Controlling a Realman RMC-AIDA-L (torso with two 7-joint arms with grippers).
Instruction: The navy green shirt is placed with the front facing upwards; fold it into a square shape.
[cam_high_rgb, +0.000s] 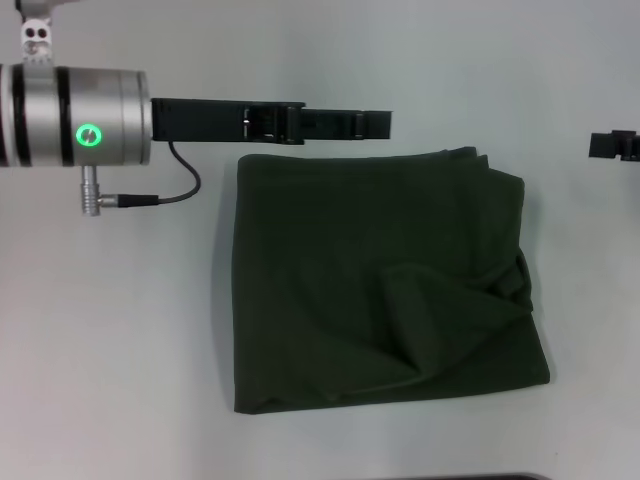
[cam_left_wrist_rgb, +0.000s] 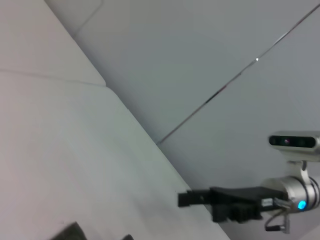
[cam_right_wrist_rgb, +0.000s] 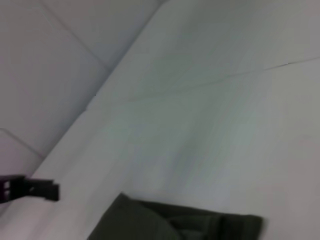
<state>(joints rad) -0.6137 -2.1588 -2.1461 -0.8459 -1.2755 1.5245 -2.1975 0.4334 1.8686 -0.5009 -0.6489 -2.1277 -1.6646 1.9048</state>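
The navy green shirt (cam_high_rgb: 380, 290) lies folded into a rough square in the middle of the white table (cam_high_rgb: 110, 350), plain green side up. Creases bunch near its right edge. My left gripper (cam_high_rgb: 385, 123) reaches in from the left and hovers just beyond the shirt's far edge, apart from the cloth. My right gripper (cam_high_rgb: 598, 145) shows only at the right edge of the head view, well away from the shirt. A corner of the shirt (cam_right_wrist_rgb: 175, 225) appears in the right wrist view, with the left gripper (cam_right_wrist_rgb: 55, 191) farther off. The left wrist view shows the right gripper (cam_left_wrist_rgb: 181, 199).
The left arm's silver wrist (cam_high_rgb: 80, 115) with a green light and a black cable (cam_high_rgb: 180, 185) hangs over the table's far left. Bare white tabletop surrounds the shirt on all sides. A dark strip (cam_high_rgb: 490, 477) shows at the near edge.
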